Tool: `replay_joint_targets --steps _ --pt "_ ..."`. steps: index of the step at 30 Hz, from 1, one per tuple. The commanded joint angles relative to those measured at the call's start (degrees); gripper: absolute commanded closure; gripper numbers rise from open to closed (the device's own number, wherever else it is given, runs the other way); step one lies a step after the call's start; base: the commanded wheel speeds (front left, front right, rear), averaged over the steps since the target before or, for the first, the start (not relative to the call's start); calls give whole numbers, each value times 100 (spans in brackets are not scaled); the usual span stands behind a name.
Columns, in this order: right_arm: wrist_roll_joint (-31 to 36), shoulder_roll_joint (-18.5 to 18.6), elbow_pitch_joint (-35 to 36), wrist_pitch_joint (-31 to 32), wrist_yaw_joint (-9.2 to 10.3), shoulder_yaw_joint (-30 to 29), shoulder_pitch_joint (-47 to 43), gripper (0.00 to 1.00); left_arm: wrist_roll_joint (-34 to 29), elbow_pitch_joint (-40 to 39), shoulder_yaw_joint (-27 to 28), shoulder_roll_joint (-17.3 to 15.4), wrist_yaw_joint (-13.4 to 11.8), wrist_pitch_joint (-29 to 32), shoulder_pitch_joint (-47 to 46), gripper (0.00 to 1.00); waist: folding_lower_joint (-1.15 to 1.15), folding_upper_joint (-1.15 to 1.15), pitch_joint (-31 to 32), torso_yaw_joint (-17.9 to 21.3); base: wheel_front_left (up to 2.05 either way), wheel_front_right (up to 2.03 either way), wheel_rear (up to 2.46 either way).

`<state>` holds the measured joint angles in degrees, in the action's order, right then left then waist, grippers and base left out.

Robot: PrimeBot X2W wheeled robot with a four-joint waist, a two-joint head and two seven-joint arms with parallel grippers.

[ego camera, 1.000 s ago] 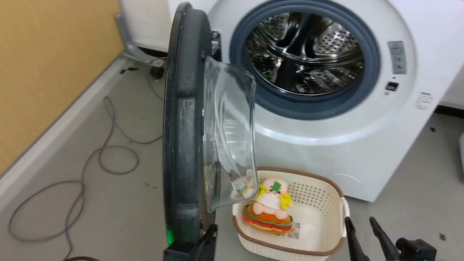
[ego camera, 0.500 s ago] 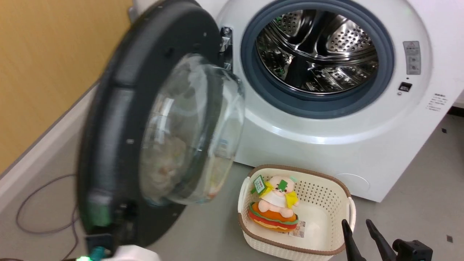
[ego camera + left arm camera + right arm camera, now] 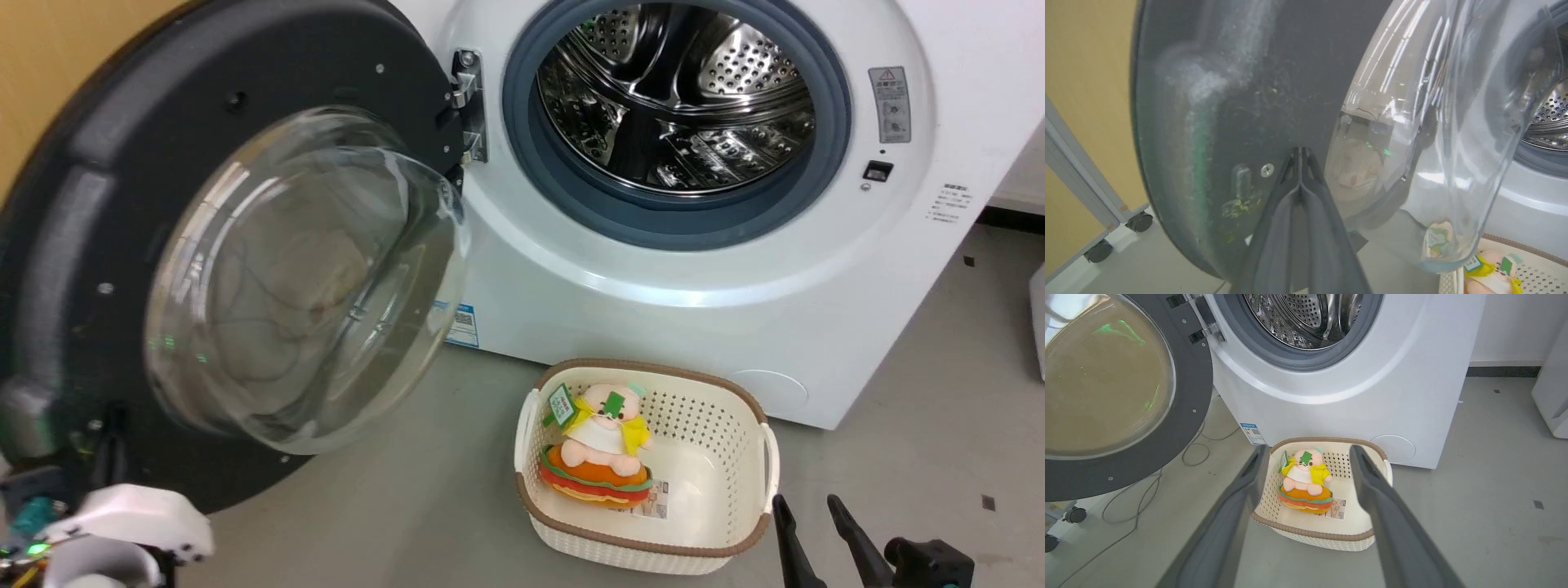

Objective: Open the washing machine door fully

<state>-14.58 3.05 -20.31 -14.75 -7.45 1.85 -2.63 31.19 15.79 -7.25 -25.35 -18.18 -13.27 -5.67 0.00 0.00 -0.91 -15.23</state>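
Pressing left gripper (image 3: 1300,157), fingers fully closed on nothing, tips-first against the washing machine door (image 3: 1241,81) on its dark inner face beside the glass bowl (image 3: 1433,122). Probably shoving rather than gripping, to swing it wider. Door hanging well open left of the washing machine (image 3: 694,302). Reaching left forearm (image 3: 122,523) up from low, and parking right gripper (image 3: 812,535) spread and idle by the basket (image 3: 653,559).

Quantities in view:
- washing machine (image 3: 669,327): one
- washing machine door (image 3: 269,73): one, with one glass bowl window (image 3: 302,278) and one metal hinge (image 3: 469,106)
- steel drum (image 3: 678,106): one
- blue sticker (image 3: 463,325): one
- basket (image 3: 637,559): one
- plush toy (image 3: 596,457): one
- grippers: two, left gripper (image 3: 1300,153) and right gripper (image 3: 805,500)
- caster wheels (image 3: 1138,221): two
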Motion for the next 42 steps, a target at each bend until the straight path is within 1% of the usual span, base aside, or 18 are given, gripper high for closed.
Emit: replay_joint_targets --steps 1,6,7,8,13,15,18,21,27,31,32,33,34,35,36,42 --pt "36 -17 -16 -25 -3 -4 121 0 16 56 57 -59 20 -50 -103 100 0 0 -11 25 0 0 0" --pt "58 -17 -25 -25 -3 2 158 0 98 763 289 -218 277 -125 -500 100 0 0 -68 117 0 0 0" --pt "66 -17 -34 -25 -3 6 177 0 101 1042 361 -270 370 -144 -662 100 0 0 -86 151 0 0 0" --pt "66 -17 -34 -25 -3 6 177 0 101 1042 361 -270 370 -144 -662 100 0 0 -86 151 0 0 0" --pt "74 -17 -58 -25 -3 -3 188 0 45 1541 525 -312 532 -168 -908 100 0 0 -63 227 0 0 0" --pt "70 -17 -74 -25 -3 -8 178 0 -26 1575 629 -287 559 -170 -907 100 0 0 -34 249 0 0 0" --pt "55 -17 -87 -25 -3 -15 158 0 -165 1472 801 -176 561 -171 -756 100 0 0 17 271 0 0 0" --pt "33 -17 -85 -25 -3 -17 128 0 -322 1205 969 0 539 -172 -491 100 0 0 60 279 0 0 0" --pt "57 -17 -50 -25 -3 -26 97 0 -662 361 1153 437 490 -172 232 100 0 0 140 268 0 0 0" --pt "96 -17 -17 -25 -3 -36 83 0 -878 -238 1090 753 459 -173 753 100 0 0 189 251 0 0 0" --pt "108 -17 -11 -25 -3 -32 79 0 -921 -364 1042 833 459 -173 874 87 0 0 202 247 0 0 0" --pt "115 -17 -6 -25 -3 -38 72 0 -967 -479 985 903 460 -173 976 65 0 0 217 235 0 0 0" --pt "123 -17 -3 -25 -3 -43 64 0 -1013 -553 919 939 479 -173 1057 25 0 0 232 225 0 0 0" --pt "138 -17 0 -25 -3 -39 60 0 -1023 -607 842 990 515 -173 1122 4 0 0 244 221 0 0 0" --pt "147 -17 15 -25 -3 -31 58 0 -1038 -670 760 1048 544 -173 1172 0 0 0 259 214 0 0 0" --pt "172 -17 154 -25 -3 31 44 0 -1255 -926 234 1300 606 -169 1282 0 0 0 360 307 0 0 0"
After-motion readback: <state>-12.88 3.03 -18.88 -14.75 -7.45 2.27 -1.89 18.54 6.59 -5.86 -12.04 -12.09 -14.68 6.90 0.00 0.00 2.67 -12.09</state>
